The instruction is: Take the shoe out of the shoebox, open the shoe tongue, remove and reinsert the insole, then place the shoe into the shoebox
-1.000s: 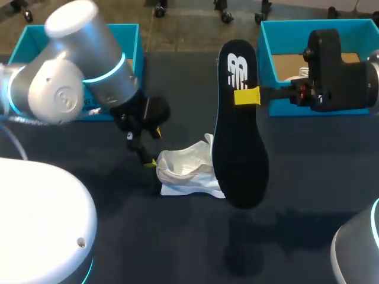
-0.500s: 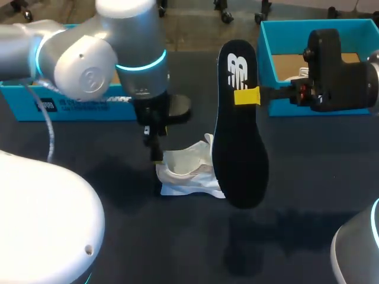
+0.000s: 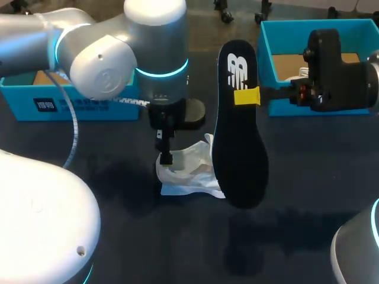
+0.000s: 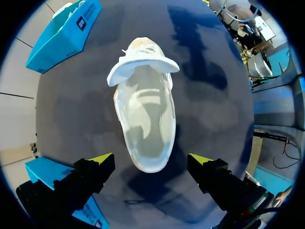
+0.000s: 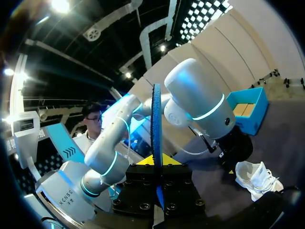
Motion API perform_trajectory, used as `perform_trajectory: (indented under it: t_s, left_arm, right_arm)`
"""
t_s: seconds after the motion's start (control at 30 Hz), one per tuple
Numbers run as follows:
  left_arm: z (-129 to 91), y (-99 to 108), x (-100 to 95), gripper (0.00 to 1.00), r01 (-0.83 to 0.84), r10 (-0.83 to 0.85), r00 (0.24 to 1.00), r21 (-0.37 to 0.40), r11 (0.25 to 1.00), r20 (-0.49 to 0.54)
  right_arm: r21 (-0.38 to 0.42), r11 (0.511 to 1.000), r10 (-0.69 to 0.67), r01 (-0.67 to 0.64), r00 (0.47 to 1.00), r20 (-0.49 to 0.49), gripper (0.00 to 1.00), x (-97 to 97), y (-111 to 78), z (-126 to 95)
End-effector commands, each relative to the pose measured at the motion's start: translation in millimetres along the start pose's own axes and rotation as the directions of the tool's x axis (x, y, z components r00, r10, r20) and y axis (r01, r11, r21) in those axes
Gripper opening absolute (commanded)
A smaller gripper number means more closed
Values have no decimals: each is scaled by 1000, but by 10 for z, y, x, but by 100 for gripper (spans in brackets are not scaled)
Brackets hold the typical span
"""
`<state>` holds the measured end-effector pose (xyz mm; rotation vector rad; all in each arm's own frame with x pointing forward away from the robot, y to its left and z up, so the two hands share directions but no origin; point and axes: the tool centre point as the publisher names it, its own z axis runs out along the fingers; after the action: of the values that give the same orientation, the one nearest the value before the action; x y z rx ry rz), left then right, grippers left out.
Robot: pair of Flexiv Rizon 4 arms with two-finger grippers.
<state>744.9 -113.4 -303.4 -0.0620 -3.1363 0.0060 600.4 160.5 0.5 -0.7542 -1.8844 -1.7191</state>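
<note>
My left end effector (image 4: 151, 160) hangs over the heel end of the white shoe (image 4: 145, 105), fingers apart, gripping nothing. The shoe sits mid-scene on the dark counter (image 3: 296, 177), opening facing up. My right end effector (image 3: 247, 96) is clamped on the black insole (image 3: 240, 154), held in the air just right of the shoe. A blue shoebox (image 3: 89, 106) sits far left, a second shoebox (image 3: 265, 65) far right.

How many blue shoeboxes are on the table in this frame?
2. The left box stands at the table's far left edge, behind my left arm. The right box is at the far right, partly behind my right arm. No third shows in any view.
</note>
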Motion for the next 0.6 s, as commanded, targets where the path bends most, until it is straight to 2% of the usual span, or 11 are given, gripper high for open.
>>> perform_trajectory:
  t_s: [0.03, 0.37, 0.6]
  left_arm:
    - [56, -49, -47, 100, 2, -2, 1000, 1, 1000, -4]
    - [252, -375, -334, 100, 37, -37, 999, 7, 999, -21]
    - [425, -569, -457, 100, 39, -39, 999, 3, 999, -34]
  right_arm:
    - [0, 1000, 1, -1, 1000, 2, 0, -7, -4, 19]
    - [0, 1000, 1, -1, 1000, 2, 0, -7, -4, 19]
    - [0, 1000, 1, -1, 1000, 2, 0, -7, -4, 19]
